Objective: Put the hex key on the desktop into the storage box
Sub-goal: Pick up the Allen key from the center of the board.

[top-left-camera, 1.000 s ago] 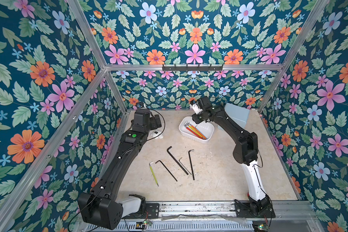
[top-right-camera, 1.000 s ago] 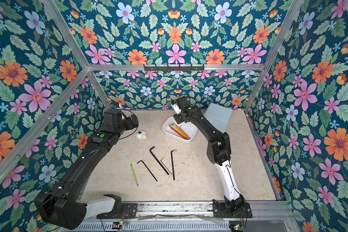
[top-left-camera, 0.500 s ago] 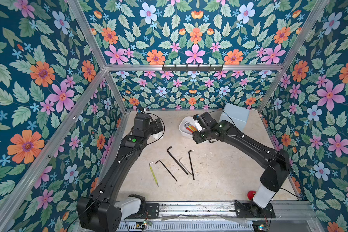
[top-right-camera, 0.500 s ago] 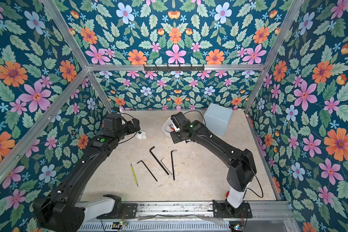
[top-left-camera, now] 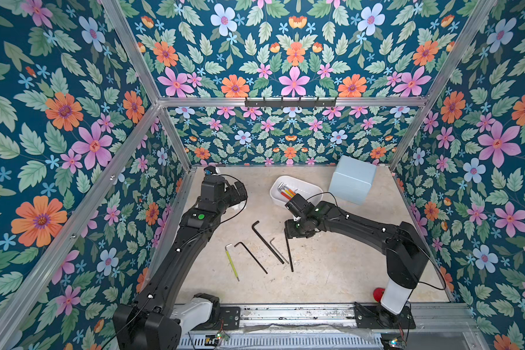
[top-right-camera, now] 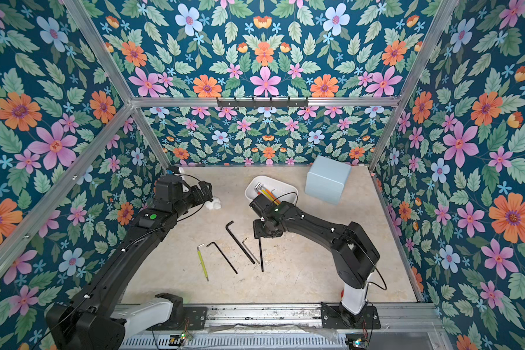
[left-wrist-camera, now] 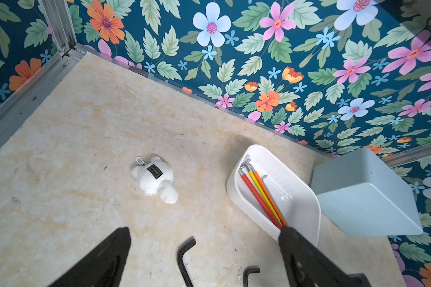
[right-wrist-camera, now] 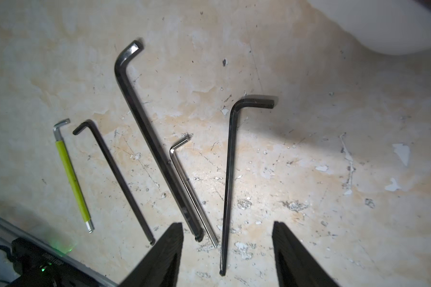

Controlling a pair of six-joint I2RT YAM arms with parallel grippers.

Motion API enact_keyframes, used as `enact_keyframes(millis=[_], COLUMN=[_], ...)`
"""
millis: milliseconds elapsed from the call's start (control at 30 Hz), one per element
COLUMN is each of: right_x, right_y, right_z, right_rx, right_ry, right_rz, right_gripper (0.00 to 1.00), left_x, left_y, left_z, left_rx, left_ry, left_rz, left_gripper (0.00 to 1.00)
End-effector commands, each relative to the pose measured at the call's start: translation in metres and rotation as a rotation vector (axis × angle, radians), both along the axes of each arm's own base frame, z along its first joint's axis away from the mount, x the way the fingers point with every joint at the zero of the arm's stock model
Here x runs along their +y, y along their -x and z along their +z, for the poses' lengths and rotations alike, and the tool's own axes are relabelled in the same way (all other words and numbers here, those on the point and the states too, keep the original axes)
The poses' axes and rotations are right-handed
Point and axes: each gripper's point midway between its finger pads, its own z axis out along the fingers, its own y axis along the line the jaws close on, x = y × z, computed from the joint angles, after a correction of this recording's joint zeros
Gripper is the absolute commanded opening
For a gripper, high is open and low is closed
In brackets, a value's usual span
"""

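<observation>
Hex keys, five of them, lie fanned on the beige mottled stone-look desktop (top-left-camera: pixel 331 272) below my right gripper (right-wrist-camera: pixel 225 251), whose two black fingers stand apart with nothing between them, straddling the tip of a black L-shaped hex key (right-wrist-camera: pixel 230 159). Beside it lie a short silver hex key (right-wrist-camera: pixel 189 184), touching the longest black hex key (right-wrist-camera: pixel 157 146) along its lower part, then a thinner black hex key (right-wrist-camera: pixel 115 174) and a yellow-green sleeved hex key (right-wrist-camera: pixel 71 174), all apart from one another. The shallow white plastic storage box (left-wrist-camera: pixel 306 206), near the back wall, holds red, yellow and orange sleeved keys (left-wrist-camera: pixel 261 196). My left gripper (left-wrist-camera: pixel 204 248) hangs spread and empty near a small white plush toy (left-wrist-camera: pixel 157 181). A pale blue cube-shaped box (top-left-camera: pixel 352 181) stands just beside the tub.
</observation>
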Motion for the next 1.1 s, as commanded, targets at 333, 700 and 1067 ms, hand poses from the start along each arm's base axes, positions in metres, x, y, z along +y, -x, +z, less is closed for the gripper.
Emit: enact_keyframes(millis=[333,700,1067], right_x=[0.009,0.004,-0.006], right_y=[0.009,0.019,0.032], right_z=[-0.053,-0.082,-0.096], right_rx=[0.062,0.126,0.178], right_ry=[0.150,0.219,0.284], right_rz=[0.003,0.012,0.029], right_gripper=[0.58,0.43,0.03], left_x=[0.011,0.016,0.020], left_y=[0.014,0.019,0.020], left_z=[-0.005,-0.001,0.010], left_rx=[0.013,0.008,-0.017], left_ry=[-0.008,-0.028,-0.044], left_rz=[0.044,0.052,0.061], left_gripper=[0.99,1.00,0.99])
